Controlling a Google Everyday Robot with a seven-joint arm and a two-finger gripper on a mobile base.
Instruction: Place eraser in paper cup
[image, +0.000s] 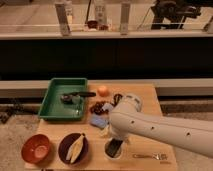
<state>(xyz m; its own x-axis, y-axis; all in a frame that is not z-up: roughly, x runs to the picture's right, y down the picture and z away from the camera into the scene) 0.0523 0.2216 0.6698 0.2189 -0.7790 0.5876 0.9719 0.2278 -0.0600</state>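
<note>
My gripper (115, 146) hangs right over the paper cup (113, 150), prob. to drop the eraser inside; can't tell whether the eraser's held. Dark bowl (73, 148) just left.

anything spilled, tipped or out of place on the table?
Nothing stands out. The gripper sits over the paper cup at the table's front edge; the orange-red bowl, dark brown bowl and green tray sit upright.
</note>
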